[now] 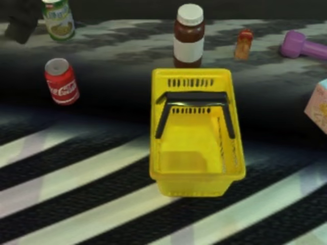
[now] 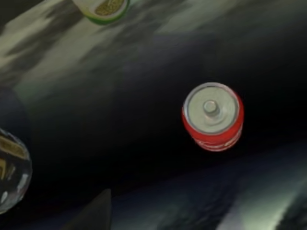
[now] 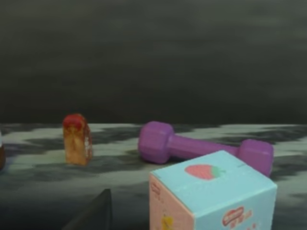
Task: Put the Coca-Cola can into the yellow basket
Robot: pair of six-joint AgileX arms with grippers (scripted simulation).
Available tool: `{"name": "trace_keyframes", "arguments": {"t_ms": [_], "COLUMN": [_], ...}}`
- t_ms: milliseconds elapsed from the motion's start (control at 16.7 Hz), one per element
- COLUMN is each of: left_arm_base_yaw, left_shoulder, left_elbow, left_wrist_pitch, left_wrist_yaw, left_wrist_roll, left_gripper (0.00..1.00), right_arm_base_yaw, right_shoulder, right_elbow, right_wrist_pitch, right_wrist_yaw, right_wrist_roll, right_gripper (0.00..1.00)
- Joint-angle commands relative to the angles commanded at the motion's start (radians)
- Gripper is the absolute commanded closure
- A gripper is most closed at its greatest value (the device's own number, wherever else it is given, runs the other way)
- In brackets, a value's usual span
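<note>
One can matters here: the Coca-Cola can (image 1: 61, 81) stands upright on the counter (image 1: 102, 168) at the top view's left, well apart from the yellow basket (image 1: 232, 171), which sits in the middle with its black handles (image 1: 196, 97) folded across the opening. In the left wrist view the can's silver top (image 2: 211, 108) shows almost straight below the camera, so I judge the left arm is the one lining up for the grasp, not yet in contact. Whether the left fingers are open or closed I cannot tell; only a dark tip (image 2: 93, 215) shows at the frame's edge.

To do this step well, centre over the can before descending and take it around the red wall below the rim, square to its axis, so it does not tip. The green-and-white can (image 1: 58, 19) stands near, farther back, so the approach should keep off it. For the drop, aim at the open yellow floor in front of the handles.

The right arm looks idle at the right side, facing a purple dumbbell (image 3: 204, 146) and a strawberry carton (image 3: 213, 191); its fingers' state I cannot tell either.
</note>
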State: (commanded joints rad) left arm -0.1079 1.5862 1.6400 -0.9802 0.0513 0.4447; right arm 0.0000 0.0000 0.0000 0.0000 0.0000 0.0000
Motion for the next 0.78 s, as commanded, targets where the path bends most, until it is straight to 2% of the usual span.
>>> {"name": "trace_keyframes", "arguments": {"t_ms": [420,780], "left_arm_base_yaw": [-0.009,-0.011], "left_shoulder": [0.665,1.019], "left_elbow": [0.681,1.03], "left_wrist_pitch": [-0.406,-0.62], "left_wrist_yaw": [-0.022,-0.039], "left_wrist_roll": [0.165,0.25], "left_gripper": [0.0,0.0], "right_arm_base_yaw": [0.0,0.0], "right_shoulder": [0.0,0.0], "right_elbow": [0.0,0.0], "right_wrist_pitch": [0.0,0.0], "right_wrist_yaw": [0.0,0.0], "right_wrist_roll": [0.0,0.0], "right_gripper": [0.0,0.0]}}
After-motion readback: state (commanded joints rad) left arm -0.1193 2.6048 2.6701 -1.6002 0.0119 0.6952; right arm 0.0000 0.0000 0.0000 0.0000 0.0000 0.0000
